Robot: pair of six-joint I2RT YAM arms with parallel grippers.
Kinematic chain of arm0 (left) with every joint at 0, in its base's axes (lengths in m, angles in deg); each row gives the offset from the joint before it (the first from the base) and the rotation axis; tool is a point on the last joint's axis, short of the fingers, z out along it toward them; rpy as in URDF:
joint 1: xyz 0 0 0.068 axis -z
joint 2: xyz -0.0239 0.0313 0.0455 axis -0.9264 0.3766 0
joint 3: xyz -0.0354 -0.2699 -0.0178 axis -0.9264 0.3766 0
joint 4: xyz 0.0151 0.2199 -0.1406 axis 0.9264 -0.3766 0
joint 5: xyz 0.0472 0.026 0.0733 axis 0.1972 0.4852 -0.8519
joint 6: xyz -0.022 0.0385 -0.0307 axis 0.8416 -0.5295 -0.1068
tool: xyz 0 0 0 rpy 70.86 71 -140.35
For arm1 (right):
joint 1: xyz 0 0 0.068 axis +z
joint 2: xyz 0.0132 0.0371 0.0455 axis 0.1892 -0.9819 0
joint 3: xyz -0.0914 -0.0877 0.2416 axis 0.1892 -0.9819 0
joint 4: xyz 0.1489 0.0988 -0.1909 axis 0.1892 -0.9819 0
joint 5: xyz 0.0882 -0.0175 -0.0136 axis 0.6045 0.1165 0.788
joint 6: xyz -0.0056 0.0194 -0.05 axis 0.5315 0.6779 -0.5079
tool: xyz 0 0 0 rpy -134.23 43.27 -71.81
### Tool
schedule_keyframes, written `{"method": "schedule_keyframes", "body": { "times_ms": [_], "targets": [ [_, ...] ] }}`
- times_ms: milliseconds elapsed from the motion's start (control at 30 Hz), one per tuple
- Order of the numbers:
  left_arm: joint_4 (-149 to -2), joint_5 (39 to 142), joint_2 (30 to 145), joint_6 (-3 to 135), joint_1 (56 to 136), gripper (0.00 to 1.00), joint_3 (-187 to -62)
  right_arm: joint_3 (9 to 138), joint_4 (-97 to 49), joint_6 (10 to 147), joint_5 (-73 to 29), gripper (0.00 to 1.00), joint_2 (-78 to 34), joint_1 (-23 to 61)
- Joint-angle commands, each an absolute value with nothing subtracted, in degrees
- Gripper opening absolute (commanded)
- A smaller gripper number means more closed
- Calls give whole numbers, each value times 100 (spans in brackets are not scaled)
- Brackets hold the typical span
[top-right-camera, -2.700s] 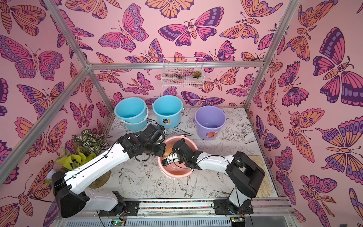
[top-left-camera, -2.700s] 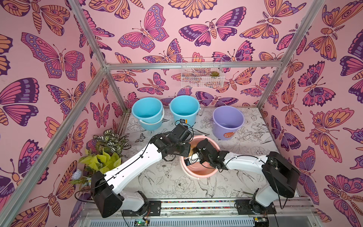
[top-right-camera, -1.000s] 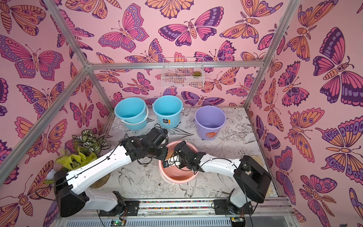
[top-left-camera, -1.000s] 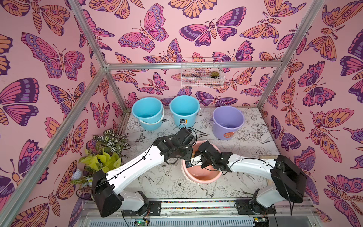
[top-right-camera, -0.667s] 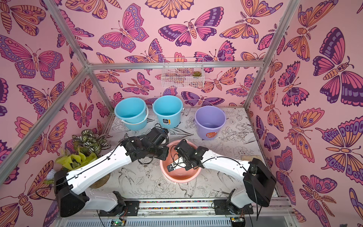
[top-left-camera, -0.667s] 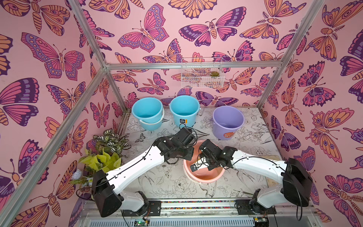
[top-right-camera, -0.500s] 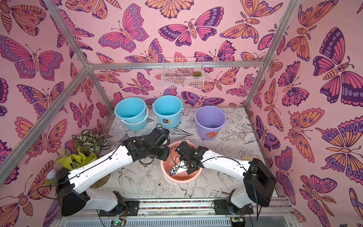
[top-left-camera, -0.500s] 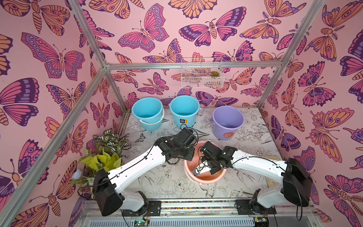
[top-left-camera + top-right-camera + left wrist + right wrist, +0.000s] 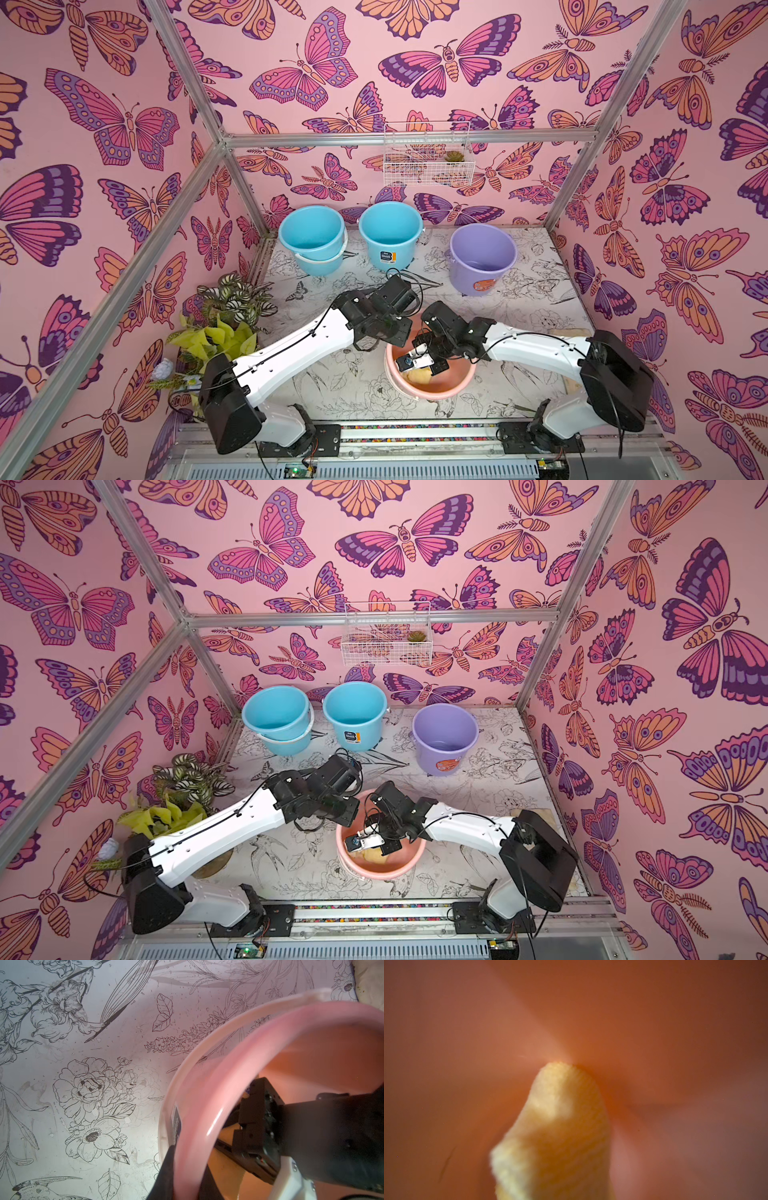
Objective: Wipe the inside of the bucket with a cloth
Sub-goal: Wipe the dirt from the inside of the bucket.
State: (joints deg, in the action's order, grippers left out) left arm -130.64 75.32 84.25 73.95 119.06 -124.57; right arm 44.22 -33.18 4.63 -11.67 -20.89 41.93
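Note:
The lavender bucket [image 9: 482, 266] [image 9: 444, 750] stands upright at the back right, with neither gripper near it. At the front middle sits a salmon-pink bucket [image 9: 436, 390] [image 9: 382, 870]. My left gripper [image 9: 392, 340] [image 9: 347, 818] [image 9: 187, 1172] is shut on its far-left rim [image 9: 207, 1105], one finger outside and one inside. My right gripper [image 9: 419, 365] [image 9: 368, 845] reaches down inside this pink bucket, shut on the pale-yellow cloth [image 9: 419, 376] [image 9: 372, 854]. In the right wrist view the cloth [image 9: 560, 1136] presses against the pink wall [image 9: 654, 1022] and hides the fingers.
Two sky-blue buckets [image 9: 311, 237] [image 9: 390, 232] stand at the back left. Potted plants [image 9: 224, 324] fill the left edge, behind my left arm. A wire basket [image 9: 428, 162] hangs on the back wall. A tan mat [image 9: 569, 332] lies at the right edge.
My right gripper has moved with the cloth inside the pink bucket, towards its near-left wall. The left gripper keeps its hold on the rim, and the bucket has shifted slightly.

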Motion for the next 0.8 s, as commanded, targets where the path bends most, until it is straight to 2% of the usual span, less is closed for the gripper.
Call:
{"method": "schedule_keyframes", "body": {
  "times_ms": [0, 200, 400, 533, 767],
  "targets": [
    [-12470, 7516, 8518, 7565, 11982, 0, -12558, 4275, -1349, 636, -1743, 0, -2221, 4260],
    [-12467, 7508, 8525, 7535, 11991, 0, -12621, 4226, -1358, -340, -3221, 0, -2074, 4271],
    [-12467, 7390, 8447, 7561, 12000, 0, -12601, 4814, -3741, -1274, -4231, 0, -1760, 4271],
    [-12483, 7341, 8422, 7526, 12000, 0, -12622, 5328, -5501, -1258, -4399, 0, -1638, 4270],
    [-12476, 7289, 8431, 7508, 12000, 0, -12645, 5868, -7523, -645, -3555, 0, -1724, 4272]
  ]
}}
